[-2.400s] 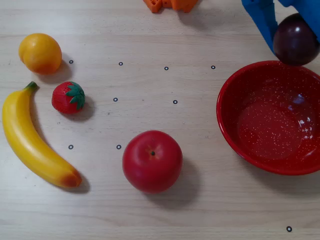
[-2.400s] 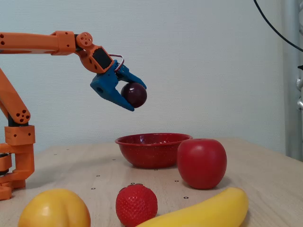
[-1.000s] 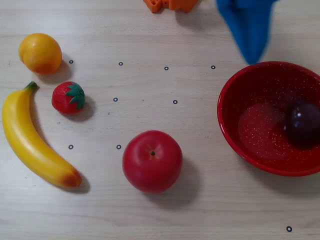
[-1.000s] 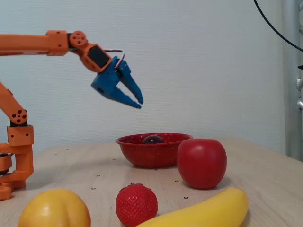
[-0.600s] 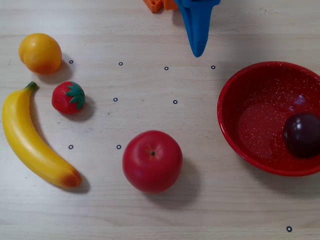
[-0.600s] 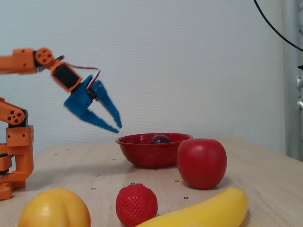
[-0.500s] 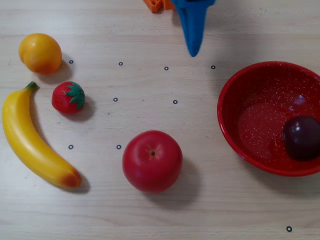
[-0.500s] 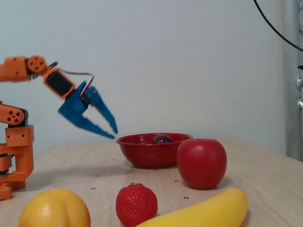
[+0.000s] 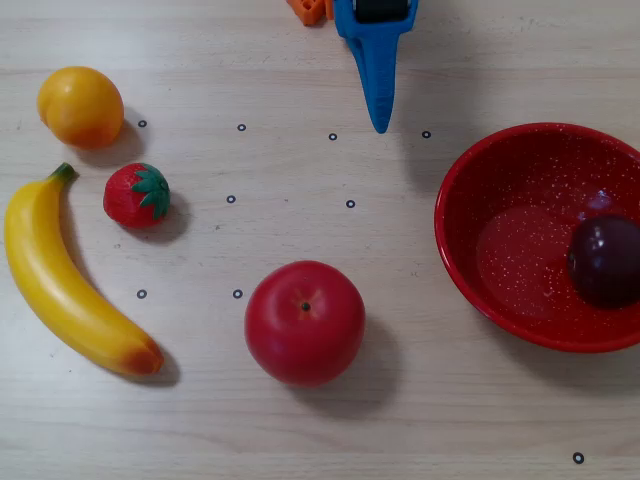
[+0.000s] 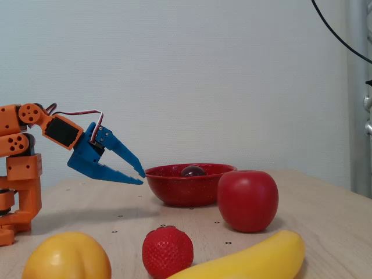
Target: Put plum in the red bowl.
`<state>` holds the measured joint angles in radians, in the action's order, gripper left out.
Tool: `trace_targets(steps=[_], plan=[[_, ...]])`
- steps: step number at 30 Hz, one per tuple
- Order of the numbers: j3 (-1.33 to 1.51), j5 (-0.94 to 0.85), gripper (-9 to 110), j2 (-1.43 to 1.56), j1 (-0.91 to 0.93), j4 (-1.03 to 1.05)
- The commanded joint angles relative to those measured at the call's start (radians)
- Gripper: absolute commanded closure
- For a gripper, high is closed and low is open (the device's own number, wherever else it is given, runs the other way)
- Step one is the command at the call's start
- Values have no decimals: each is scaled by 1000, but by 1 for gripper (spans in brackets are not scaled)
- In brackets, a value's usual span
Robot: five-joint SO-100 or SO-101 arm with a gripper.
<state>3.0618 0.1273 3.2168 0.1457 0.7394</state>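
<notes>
We see the plum [image 9: 604,262] at 3 o'clock inside the red bowl [image 9: 470,180], w/ gripper [image 10: 139,175] slightly parted, holding nothing.

In the overhead view the plum [image 9: 604,261] sits in the bowl [image 9: 470,270], down-right of the gripper [image 9: 379,125]; apple [image 9: 304,322] below it, strawberry [image 9: 136,195] and banana [image 9: 60,280] off left.

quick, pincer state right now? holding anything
Pincer: open, empty. The plum lies in the red bowl.
</notes>
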Motion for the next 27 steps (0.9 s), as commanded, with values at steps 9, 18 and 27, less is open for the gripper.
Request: trace_targets(steps=[9, 18, 27], plan=[[57, -107, 101, 12, -83, 101], [57, -106, 101, 12, -66, 138], [57, -109, 101, 12, -64, 141]])
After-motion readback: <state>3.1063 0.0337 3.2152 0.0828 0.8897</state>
